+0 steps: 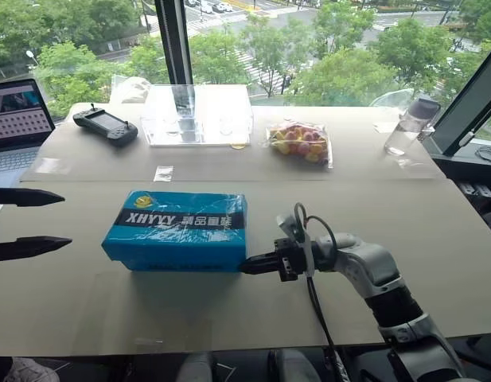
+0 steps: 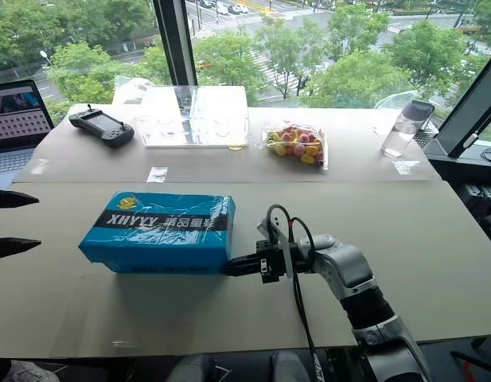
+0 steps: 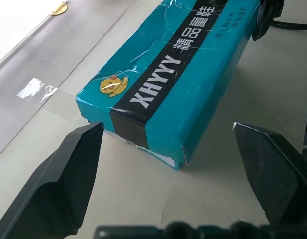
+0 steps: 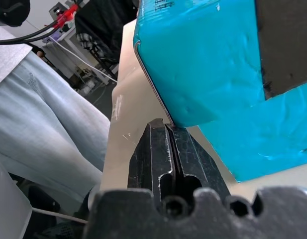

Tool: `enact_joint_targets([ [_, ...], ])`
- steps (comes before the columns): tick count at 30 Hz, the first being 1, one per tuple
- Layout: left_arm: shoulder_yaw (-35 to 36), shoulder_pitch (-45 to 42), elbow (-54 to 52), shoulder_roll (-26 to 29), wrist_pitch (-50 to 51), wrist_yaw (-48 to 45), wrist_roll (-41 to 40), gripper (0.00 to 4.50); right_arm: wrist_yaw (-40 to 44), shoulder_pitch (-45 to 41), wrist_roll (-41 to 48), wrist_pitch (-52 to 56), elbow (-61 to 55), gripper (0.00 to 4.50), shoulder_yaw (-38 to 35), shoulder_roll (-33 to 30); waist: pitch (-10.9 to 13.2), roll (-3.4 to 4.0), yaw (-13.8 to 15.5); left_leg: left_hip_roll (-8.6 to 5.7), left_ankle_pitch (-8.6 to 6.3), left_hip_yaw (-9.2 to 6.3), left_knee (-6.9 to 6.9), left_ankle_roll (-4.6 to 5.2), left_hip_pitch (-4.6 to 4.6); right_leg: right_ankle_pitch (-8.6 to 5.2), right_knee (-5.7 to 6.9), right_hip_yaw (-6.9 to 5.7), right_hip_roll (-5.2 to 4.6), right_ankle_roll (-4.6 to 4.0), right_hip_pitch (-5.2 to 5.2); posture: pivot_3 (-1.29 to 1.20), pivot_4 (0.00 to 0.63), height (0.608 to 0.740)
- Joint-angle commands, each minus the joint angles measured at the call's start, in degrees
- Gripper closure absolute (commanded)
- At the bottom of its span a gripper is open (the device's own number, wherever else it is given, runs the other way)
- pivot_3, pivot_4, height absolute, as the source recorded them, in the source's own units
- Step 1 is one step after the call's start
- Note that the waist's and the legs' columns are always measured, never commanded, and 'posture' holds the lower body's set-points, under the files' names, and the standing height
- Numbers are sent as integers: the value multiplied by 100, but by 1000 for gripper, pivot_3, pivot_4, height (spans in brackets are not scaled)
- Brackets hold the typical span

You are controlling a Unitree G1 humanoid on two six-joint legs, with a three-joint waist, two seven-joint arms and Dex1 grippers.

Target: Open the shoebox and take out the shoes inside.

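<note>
The bright blue shoebox point(image 1: 177, 231) lies closed on the table, its black band with white lettering and yellow logo facing up. My right gripper point(image 1: 247, 266) is shut, its tips at the box's lower right corner, just under the lid's edge point(image 4: 153, 94). My left gripper point(image 1: 58, 218) stands wide open to the left of the box, apart from it, with the box's left end point(image 3: 138, 129) beyond its fingers point(image 3: 68, 174). The shoes are hidden.
Behind the box stand a clear plastic tray point(image 1: 199, 115), a bag of colourful balls point(image 1: 299, 143), a black handheld controller point(image 1: 106, 125), a laptop point(image 1: 18, 119) at far left and a water bottle point(image 1: 411, 125) at far right. A person's trouser leg point(image 4: 49, 134) shows beside the table.
</note>
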Motion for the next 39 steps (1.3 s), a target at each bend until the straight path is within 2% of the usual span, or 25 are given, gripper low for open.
enact_joint_targets([
  [1, 497, 323, 67, 67, -145, -24, -96, 20, -203, -543, 527, 71, -244, 4500, -594, 227, 1, 1, -37, 3, 0, 2, -1, 0, 2, 0, 1, 2, 1, 0, -1, 0, 150, 740],
  [8, 778, 818, -30, -165, -277, -24, -30, 20, -1476, -1540, 532, -563, 638, 4500, -1498, 1253, 2, 4, -43, 7, -1, 6, -3, -3, 7, -1, 43, 1, 2, -5, -5, 0, 150, 740],
  [11, 967, 1073, -185, -424, -291, -24, 20, 20, -2880, -2335, -413, -1641, 2119, 4500, -1638, 1708, 4, 8, -54, 6, -1, 9, -2, -6, 3, -1, 47, 0, 1, -4, -8, 0, 150, 740],
  [13, 1035, 1163, -310, -585, -267, -18, 29, 20, -3360, -2602, -1071, -2358, 2807, 4500, -1459, 1759, 5, 9, -101, 3, 2, 18, -2, -12, 6, -2, 49, 3, -3, -5, -14, 0, 150, 740],
  [14, 1050, 1195, -368, -657, -257, 5, 28, 20, -3455, -2686, -1134, -2524, 3012, 4500, -1501, 1803, 6, 10, -96, 3, 4, 16, -6, -15, 3, -2, 47, 0, -3, -6, -16, 0, 150, 740],
  [19, 1054, 1221, -559, -913, -263, 235, 39, 20, -3102, -2815, -1026, -2484, 3089, 4500, -1532, 1822, 1, 2, -137, 3, 17, 10, -11, -45, -23, -4, 53, -9, -4, -10, -34, 0, 150, 740],
  [23, 645, 696, -526, -1028, -216, 1028, 160, 20, -2198, -2576, -746, -1586, 2064, 4500, -1047, 1496, 1, 2, -172, 4, 10, 8, -8, -32, -44, -3, 69, -3, -3, -9, -64, 0, 150, 740],
  [26, 129, 268, -886, -1121, -26, 1473, 113, 20, -1554, -2318, -534, -906, 1132, 4500, -508, 1201, -1, 0, -168, 5, 2, -9, -5, -18, -38, -3, 76, -2, -4, -9, -61, 0, 150, 740],
  [30, -367, -86, -1396, -1225, 342, 2035, 66, 20, -1058, -2174, -475, -616, 606, 4500, -90, 1010, -2, -2, -195, 6, 0, -25, 2, -14, -36, -1, 79, 8, -2, -8, -61, 0, 150, 740],
  [33, -509, 130, -1933, -1278, 375, 2030, 108, 20, -929, -2196, -541, -607, 553, 4500, 72, 988, -2, -2, -197, 5, -1, -29, 0, -13, -35, -1, 80, 9, -2, -7, -64, 0, 150, 740],
  [37, -480, 40, -2128, -1209, 651, 2126, -50, 20, -1001, -2431, -799, -669, 898, 4500, 252, 1093, -2, -2, -185, 7, 0, -25, 0, -16, -42, -1, 81, 9, 0, -8, -75, 0, 150, 740],
  [39, -504, 64, -2196, -1126, 678, 2037, -15, 0, -1306, -2714, -998, -484, 1378, 3925, 264, 1252, -2, -2, -201, 5, 1, -21, 0, -17, -38, -1, 81, 14, 0, -8, -75, 0, 150, 740],
])
